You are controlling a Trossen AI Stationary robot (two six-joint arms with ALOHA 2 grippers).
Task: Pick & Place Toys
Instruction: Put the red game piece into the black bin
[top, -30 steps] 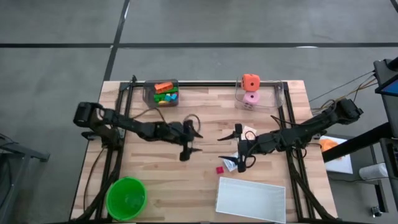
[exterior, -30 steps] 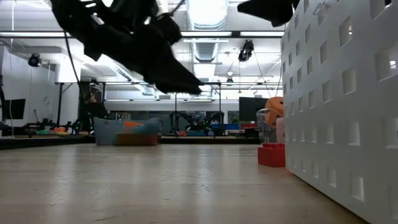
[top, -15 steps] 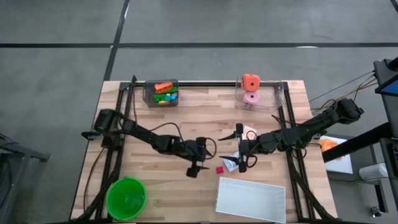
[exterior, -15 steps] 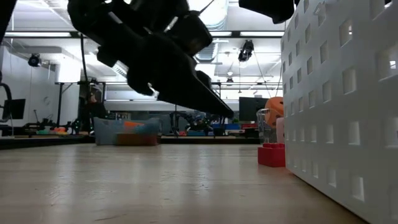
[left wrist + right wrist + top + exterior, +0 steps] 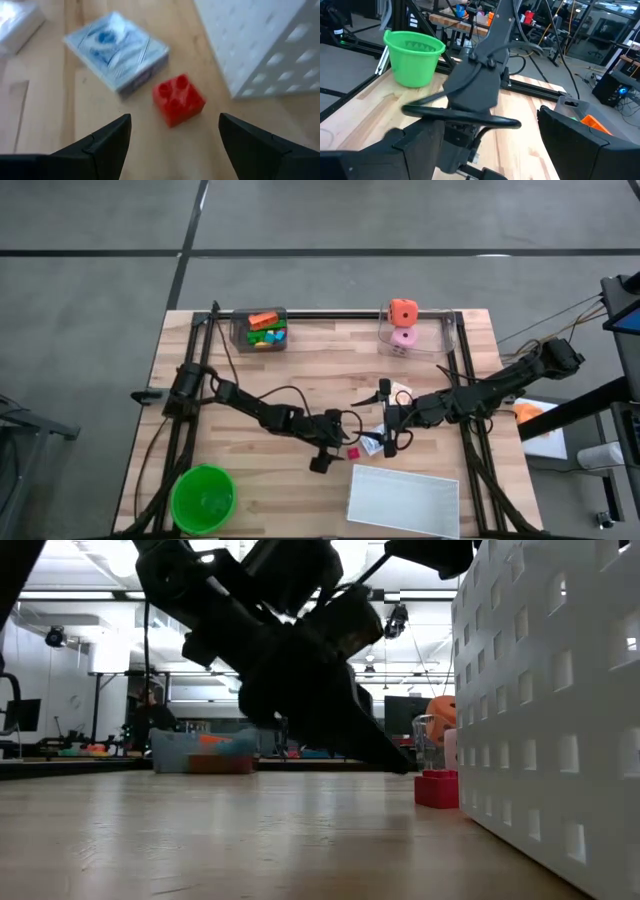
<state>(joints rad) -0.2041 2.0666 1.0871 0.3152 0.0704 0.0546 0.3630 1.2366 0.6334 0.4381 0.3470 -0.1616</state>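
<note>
A small red brick [image 5: 353, 452] lies on the wooden table, also in the left wrist view [image 5: 178, 99] and the low view [image 5: 437, 788]. A blue-printed card pack [image 5: 117, 57] lies just beside it [image 5: 370, 444]. My left gripper [image 5: 336, 450] is open, low over the table, its fingers [image 5: 107, 137] pointing toward the brick, just short of it, without touching it. My right gripper [image 5: 386, 416] is open and empty, just beyond the card pack. An orange holed cube [image 5: 403, 311] and a pink die [image 5: 403, 337] sit in a clear bin at the back.
A white holed tray [image 5: 403, 500] lies at the near edge, close to the brick's right [image 5: 550, 690]. A green bowl [image 5: 203, 498] stands at the near left [image 5: 415, 57]. A clear bin [image 5: 262, 330] with green and orange bricks stands at the back left.
My left gripper has gone toward the table's right and near edge and come down, ending close to the red brick. The brick and the card pack have stayed where they were.
</note>
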